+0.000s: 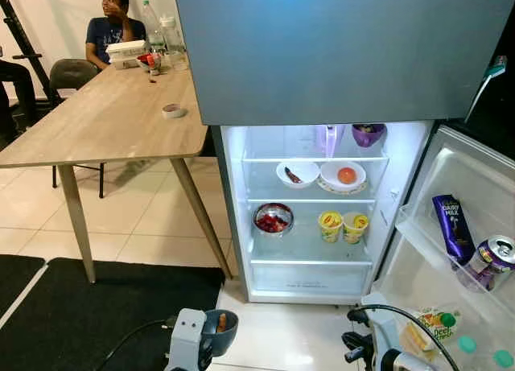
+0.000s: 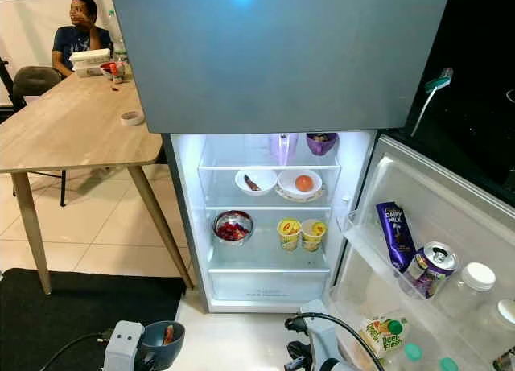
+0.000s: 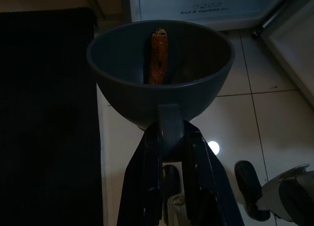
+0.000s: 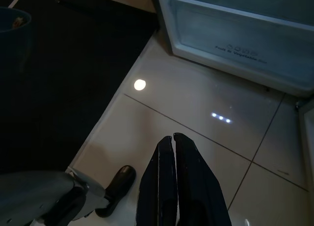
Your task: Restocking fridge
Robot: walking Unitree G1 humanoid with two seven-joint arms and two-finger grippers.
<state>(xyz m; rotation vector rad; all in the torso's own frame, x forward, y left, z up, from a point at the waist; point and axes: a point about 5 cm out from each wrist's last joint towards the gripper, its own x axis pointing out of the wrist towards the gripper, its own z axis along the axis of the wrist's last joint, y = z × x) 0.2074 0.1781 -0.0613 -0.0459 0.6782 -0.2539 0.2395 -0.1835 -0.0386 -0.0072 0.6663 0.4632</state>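
Your left claw (image 3: 169, 152) is clamped on the gray bowl's (image 3: 159, 84) handle tab, bowl just beyond its fingertips. A carrot (image 3: 158, 57) lies inside. Your right claw (image 4: 174, 142) hangs closed and empty.

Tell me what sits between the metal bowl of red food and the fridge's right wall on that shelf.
Two yellow cups stand side by side between the metal bowl and the right wall, seen in both eye views.

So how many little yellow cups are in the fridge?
2. The two small yellow printed cups stand side by side on the fridge's lower glass shelf, left cup and right cup, right of the steel bowl of red food. Others may be hidden.
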